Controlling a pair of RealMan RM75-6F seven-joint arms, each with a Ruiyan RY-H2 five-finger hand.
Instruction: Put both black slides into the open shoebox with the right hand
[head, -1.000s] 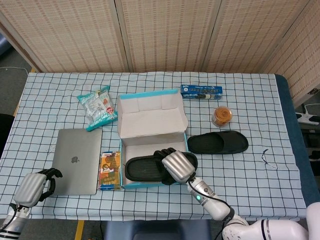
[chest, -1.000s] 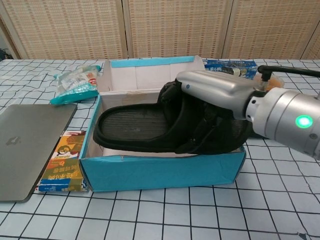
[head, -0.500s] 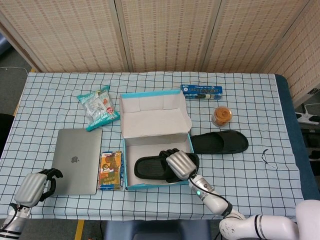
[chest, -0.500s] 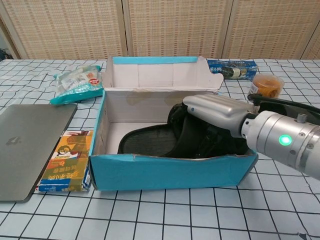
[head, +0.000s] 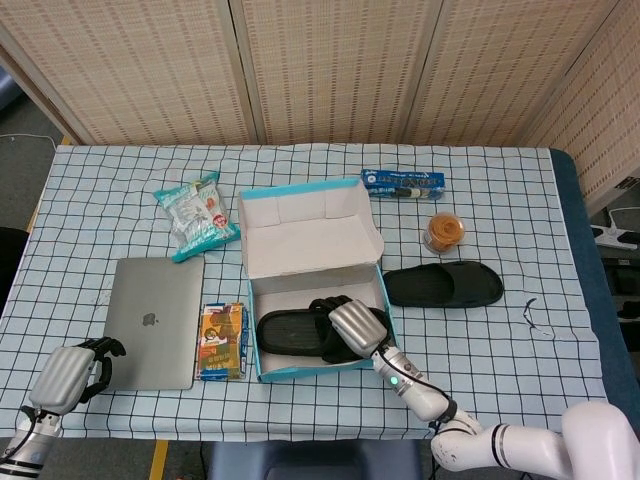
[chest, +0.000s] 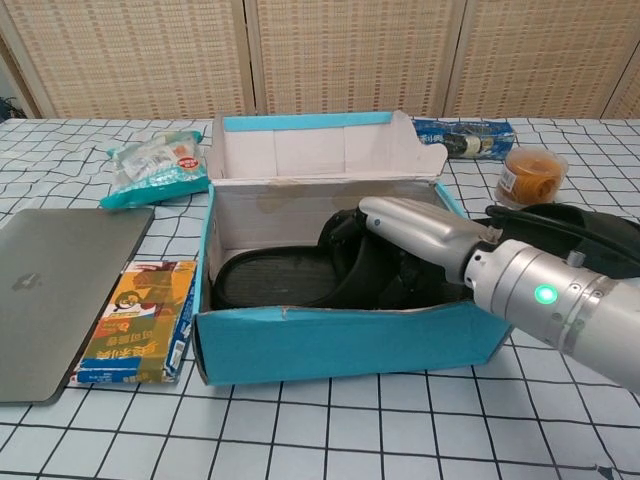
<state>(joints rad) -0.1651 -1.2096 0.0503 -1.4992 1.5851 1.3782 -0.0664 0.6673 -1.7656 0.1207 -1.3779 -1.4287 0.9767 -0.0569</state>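
One black slide lies inside the open teal shoebox, low on its floor. My right hand reaches into the box and grips the strap of that slide. The second black slide rests on the table just right of the box. My left hand sits at the table's near left corner with its fingers curled in, holding nothing; the chest view does not show it.
A grey laptop and a snack packet lie left of the box. A chip bag sits at the back left. A blue packet and an orange-lidded tub stand behind the loose slide. Glasses lie far right.
My right hand has lowered the slide from over the box's front wall down onto the box floor. The box has shifted slightly. The left hand has stayed still.
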